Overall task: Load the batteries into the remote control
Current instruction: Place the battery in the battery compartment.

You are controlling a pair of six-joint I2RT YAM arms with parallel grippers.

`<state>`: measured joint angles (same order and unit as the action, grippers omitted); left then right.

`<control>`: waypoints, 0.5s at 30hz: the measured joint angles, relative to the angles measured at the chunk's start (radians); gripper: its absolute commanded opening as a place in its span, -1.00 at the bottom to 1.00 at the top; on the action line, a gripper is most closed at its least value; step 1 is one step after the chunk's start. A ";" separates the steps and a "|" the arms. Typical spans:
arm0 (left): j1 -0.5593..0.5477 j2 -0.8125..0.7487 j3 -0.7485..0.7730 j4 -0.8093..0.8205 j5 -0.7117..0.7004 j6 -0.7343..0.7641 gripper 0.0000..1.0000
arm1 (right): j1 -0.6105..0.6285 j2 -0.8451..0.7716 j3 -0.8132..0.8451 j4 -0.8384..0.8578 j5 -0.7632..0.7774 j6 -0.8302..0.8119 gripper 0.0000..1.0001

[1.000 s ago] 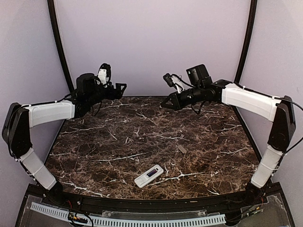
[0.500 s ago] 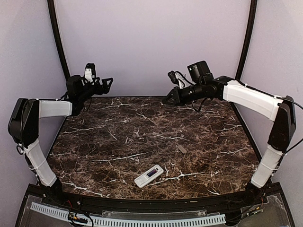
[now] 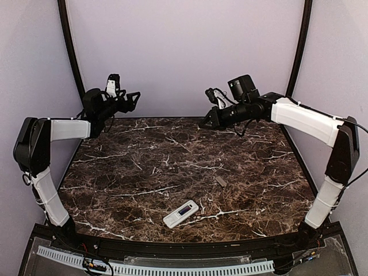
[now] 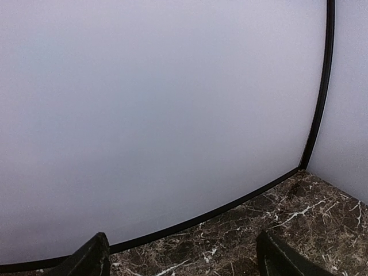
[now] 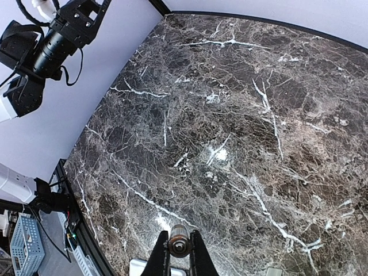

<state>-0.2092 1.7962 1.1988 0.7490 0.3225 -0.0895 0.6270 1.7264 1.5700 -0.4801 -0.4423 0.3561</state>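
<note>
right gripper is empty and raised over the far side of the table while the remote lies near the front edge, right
Not quite: the right gripper is not empty. The right wrist view shows a battery clamped in it. The rest holds: it is raised over the far side of the table, and the remote lies near the front edge.

Overhead rear view, wrist views share table (image 5: 230, 115)

Remote control (image 5: 141, 269) cut off by the right-wrist view's bottom edge
</note>
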 measured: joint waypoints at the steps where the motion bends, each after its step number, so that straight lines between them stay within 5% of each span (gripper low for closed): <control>1: -0.003 0.006 0.002 0.012 -0.004 -0.006 0.70 | 0.000 0.000 0.000 -0.004 0.003 0.000 -1.00; 8: -0.176 -0.038 -0.093 0.023 -0.154 0.027 0.74 | 0.023 -0.055 -0.124 -0.013 0.064 -0.007 -1.00; 15: -0.406 -0.341 -0.271 -0.288 -0.186 0.016 0.72 | 0.067 -0.222 -0.330 0.057 0.054 0.001 -1.00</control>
<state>-0.6151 1.4555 0.9276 0.4610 0.1364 -0.0731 0.6937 1.5040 1.2400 -0.4229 -0.3885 0.3573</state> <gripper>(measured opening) 0.862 0.068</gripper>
